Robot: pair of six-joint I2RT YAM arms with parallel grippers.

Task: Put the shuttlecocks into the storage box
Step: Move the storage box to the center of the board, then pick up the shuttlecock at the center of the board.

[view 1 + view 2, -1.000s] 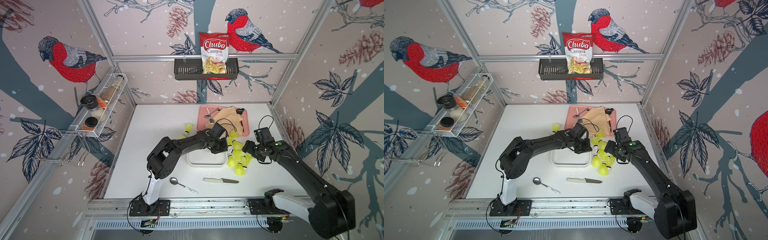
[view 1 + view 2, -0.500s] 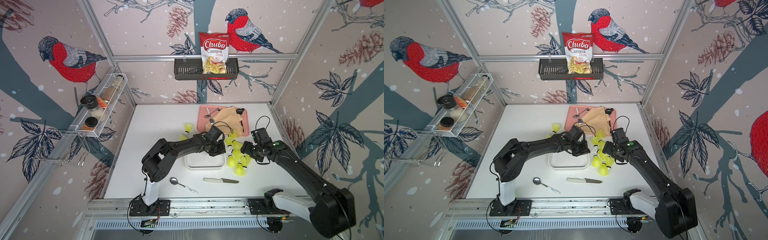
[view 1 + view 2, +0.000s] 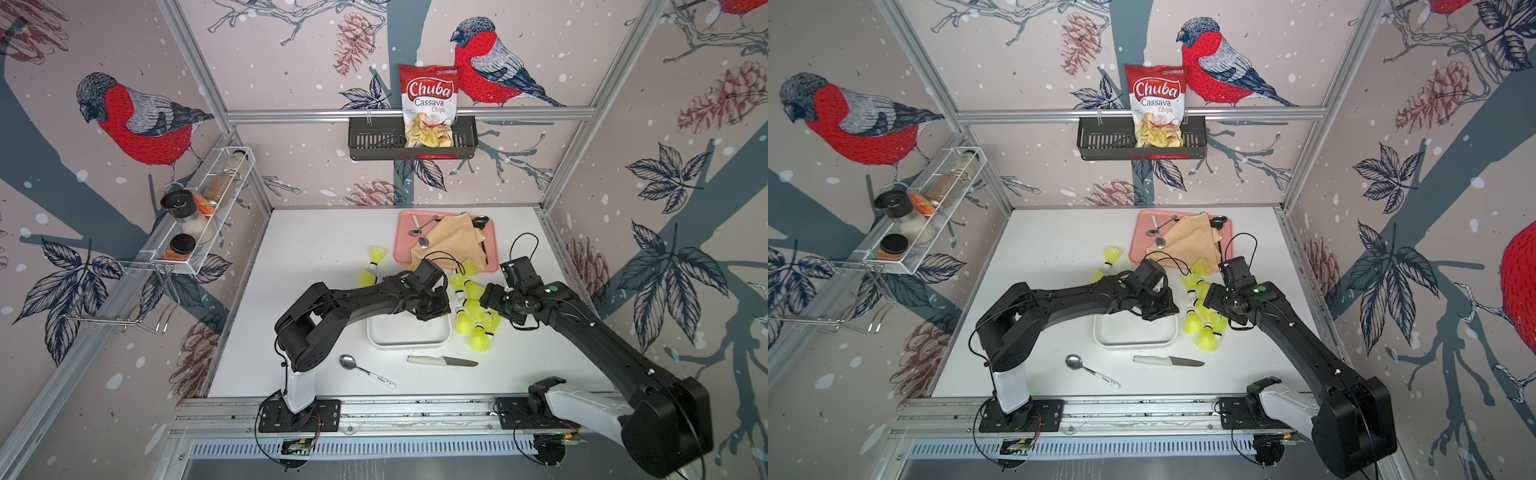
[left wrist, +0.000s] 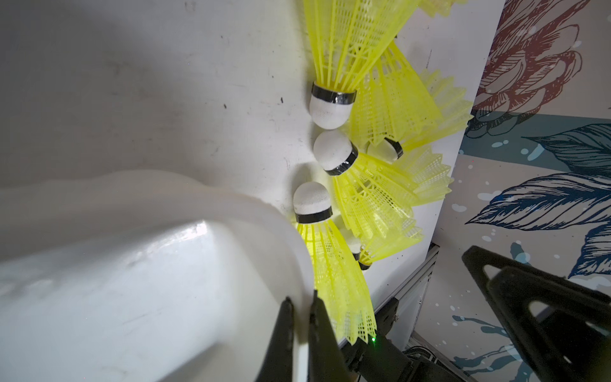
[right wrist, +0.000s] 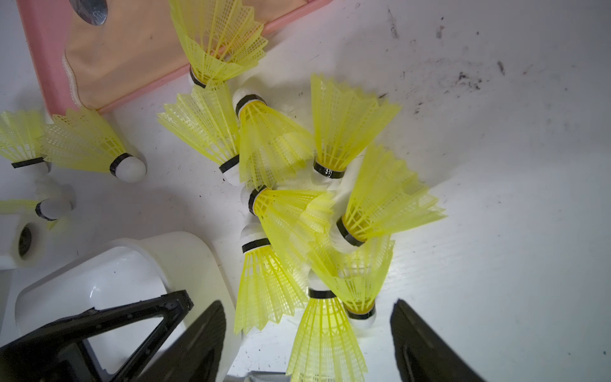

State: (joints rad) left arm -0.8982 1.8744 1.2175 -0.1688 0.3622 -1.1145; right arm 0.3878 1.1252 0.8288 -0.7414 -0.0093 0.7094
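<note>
A white bench [image 3: 324, 249] stands inside an aluminium frame with bullfinch-patterned walls. On the back wall hangs a black slotted basket [image 3: 374, 143] holding a red bag of chips [image 3: 430, 104]. A flat pink tray [image 3: 401, 249] sits at the rear, and a white-handled knife [image 3: 440, 361] and a metal spoon [image 3: 365, 370] lie near the front.

The shallow white plastic storage box [image 3: 405, 334] sits mid-bench. The neon yellow-green plastic shuttlecocks [image 3: 478, 328] are heaped on the bench just beside it, on the right arm's side, and three more lie apart near the tray [image 3: 376, 259].

The left arm reaches low across the bench, and the left pincer [image 4: 301, 296] is pinched narrowly on the box's rim. The right arm bends inward, its right pincer [image 5: 307, 301] spread wide above the heap and holding nothing.
</note>
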